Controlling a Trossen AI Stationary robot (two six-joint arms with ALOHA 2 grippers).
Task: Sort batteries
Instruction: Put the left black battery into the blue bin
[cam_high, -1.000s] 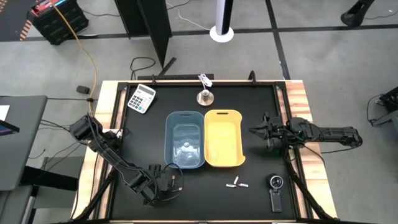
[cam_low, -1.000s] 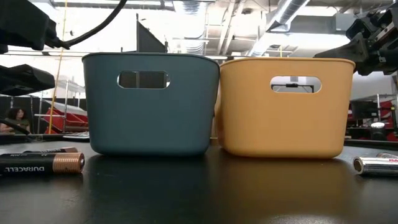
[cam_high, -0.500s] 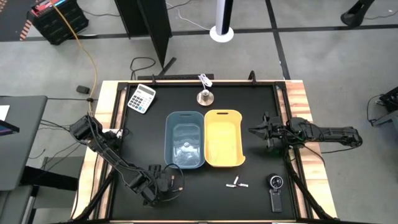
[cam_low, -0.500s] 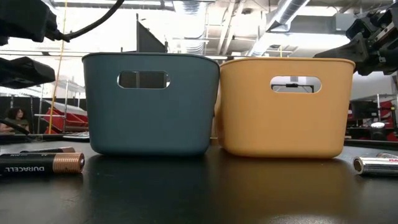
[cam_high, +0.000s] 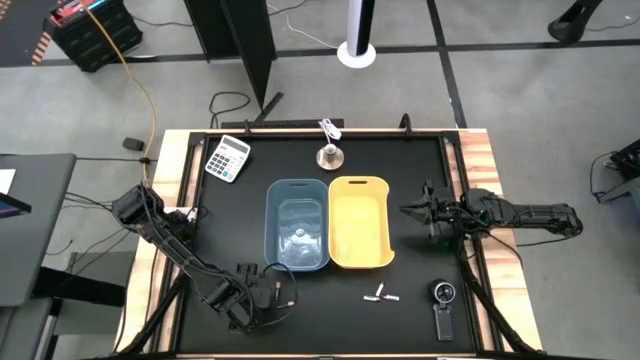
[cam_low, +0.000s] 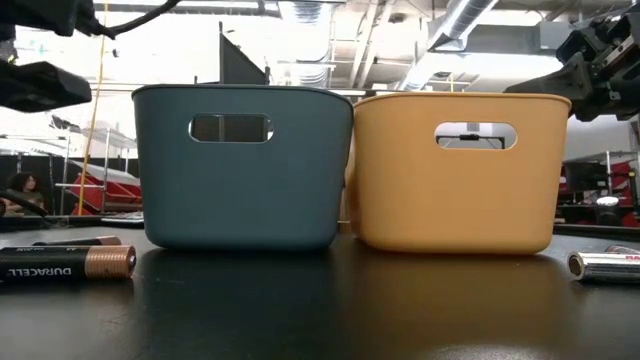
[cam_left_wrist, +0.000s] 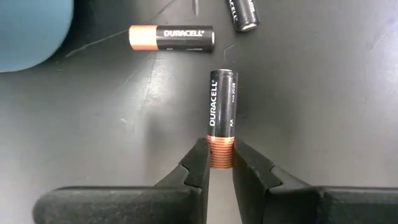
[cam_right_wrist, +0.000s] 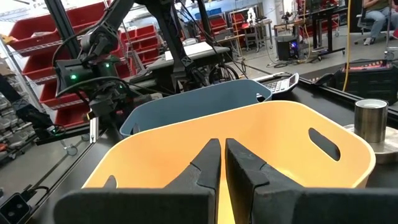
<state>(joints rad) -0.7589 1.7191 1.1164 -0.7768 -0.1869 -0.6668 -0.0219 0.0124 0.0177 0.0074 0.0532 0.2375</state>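
Note:
My left gripper is near the table's near-left corner and is shut on a black Duracell AA battery. In the low view it shows high at the left edge. Two more black-and-copper batteries lie flat on the mat below it and also show in the low view. Small white batteries lie before the yellow bin; one silvery battery shows low at the right. My right gripper is shut and waits beside the yellow bin's right wall. My left gripper pinches the battery's copper end between its two fingertips. The black body sticks out straight beyond the fingertips, in line with them. The battery hangs clear of the mat, which shows below it.
A blue bin and a yellow bin stand side by side at mid-table. A calculator and a metal cylinder sit near the far edge. A black round-dialled gadget lies at near right.
My left gripper has risen steadily in the low view, staying shut on the battery. The batteries on the mat and the bins have kept still.

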